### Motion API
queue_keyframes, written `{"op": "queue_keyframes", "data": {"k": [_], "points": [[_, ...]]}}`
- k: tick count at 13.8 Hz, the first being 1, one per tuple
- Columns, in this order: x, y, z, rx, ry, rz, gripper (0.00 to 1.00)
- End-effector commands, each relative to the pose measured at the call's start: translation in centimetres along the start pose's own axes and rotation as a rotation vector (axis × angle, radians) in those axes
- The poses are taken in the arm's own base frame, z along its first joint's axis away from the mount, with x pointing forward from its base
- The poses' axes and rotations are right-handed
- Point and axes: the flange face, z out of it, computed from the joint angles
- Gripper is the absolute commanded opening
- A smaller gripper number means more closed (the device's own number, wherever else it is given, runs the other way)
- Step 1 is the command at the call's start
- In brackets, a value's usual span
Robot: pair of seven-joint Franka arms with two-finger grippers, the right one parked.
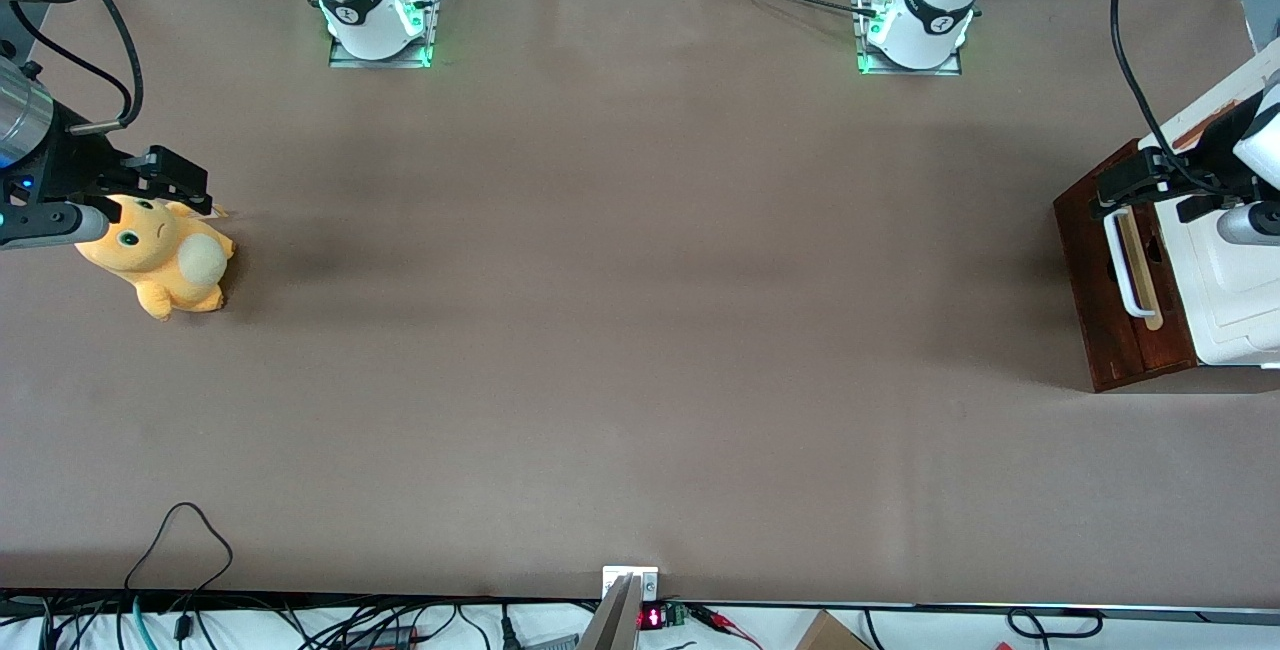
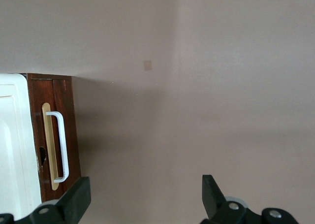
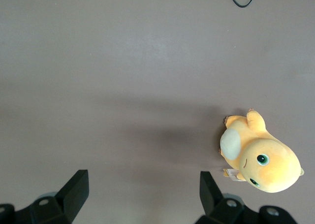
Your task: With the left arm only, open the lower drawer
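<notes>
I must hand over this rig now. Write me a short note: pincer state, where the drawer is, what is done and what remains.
Pincer: open, holding nothing, hovering above the drawer front near the handle's end farther from the front camera.
Drawer: at the working arm's end of the table, under the white cabinet; front looks flush, so apparently shut.
Handle: white loop, untouched.
Done: approach only.
Left: lower onto the handle, grip it, pull the drawer out.

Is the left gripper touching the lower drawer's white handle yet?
Apart. In the left wrist view the open gripper hangs above bare table, clear of the white handle on the lower drawer.
</notes>
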Motion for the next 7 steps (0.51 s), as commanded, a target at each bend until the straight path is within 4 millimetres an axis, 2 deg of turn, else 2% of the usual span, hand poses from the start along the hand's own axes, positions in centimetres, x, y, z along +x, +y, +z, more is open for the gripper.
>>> {"op": "queue_keyframes", "data": {"k": [1,4,6,7], "points": [[0.0,-0.1,0.0,0.023,-0.001,0.000,1.00],[0.1,-0.3,0.0,0.022,0.001,-0.003,1.00],[0.2,-1.5,-0.1,0.024,0.005,-0.023,1.00],[0.7,-1.6,0.7,0.023,-0.006,-0.025,1.00]]}}
